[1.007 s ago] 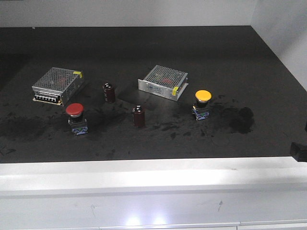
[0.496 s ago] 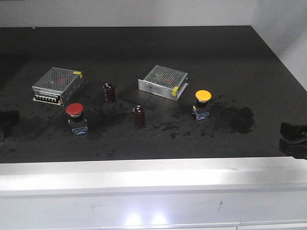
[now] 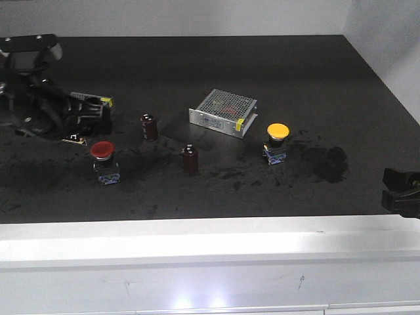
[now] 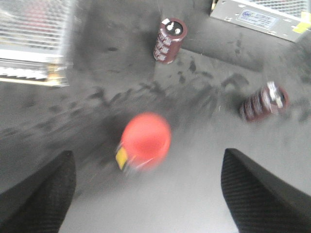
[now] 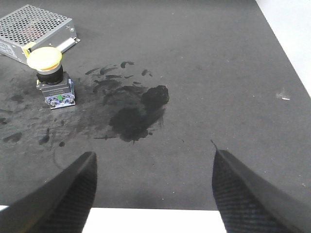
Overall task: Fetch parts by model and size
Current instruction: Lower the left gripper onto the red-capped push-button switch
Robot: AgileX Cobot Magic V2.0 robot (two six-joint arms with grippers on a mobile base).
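Red switch (image 4: 146, 140) stands upright, centred just ahead of left gripper's (image 4: 147, 171) spread fingers (image 4: 41, 196); yellow switch (image 5: 50, 80) sits well ahead-left of right gripper's (image 5: 153, 153), likewise spread.

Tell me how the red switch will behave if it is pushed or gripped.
The red switch stands upright, wide cap atop a small blocky base, so a high push would probably tip it. It seems rigid. The rounded cap may slip; the base's flat sides likely grip better.
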